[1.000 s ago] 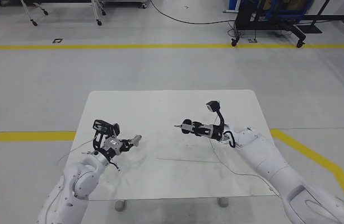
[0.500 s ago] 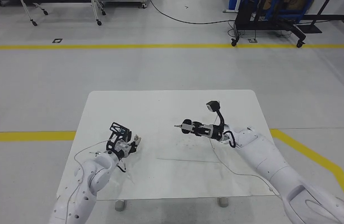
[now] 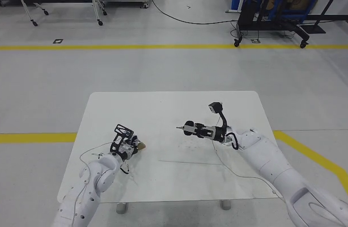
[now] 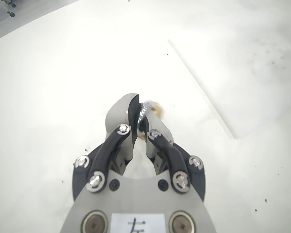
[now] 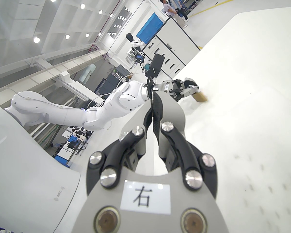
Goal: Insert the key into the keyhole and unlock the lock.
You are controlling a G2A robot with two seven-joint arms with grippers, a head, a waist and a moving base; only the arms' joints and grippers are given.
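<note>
At the table's (image 3: 162, 108) near left, the left gripper (image 4: 143, 112) is clamped on the lock (image 4: 156, 107) by its silver loop, brass body pointing right. Farther back and right, well apart, the right gripper (image 3: 185, 128) is pinched shut on what looks like the key (image 3: 179, 128), tip aimed left toward the lock.

Lock (image 4: 156, 106) blurred, mostly hidden between left fingers (image 4: 118, 115); key (image 3: 179, 128) too small to make out.

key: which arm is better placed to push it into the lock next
Right, probably. The right pincer is shut on the key, whose tip is aimed across at the lock gripped by the left pincer.
</note>
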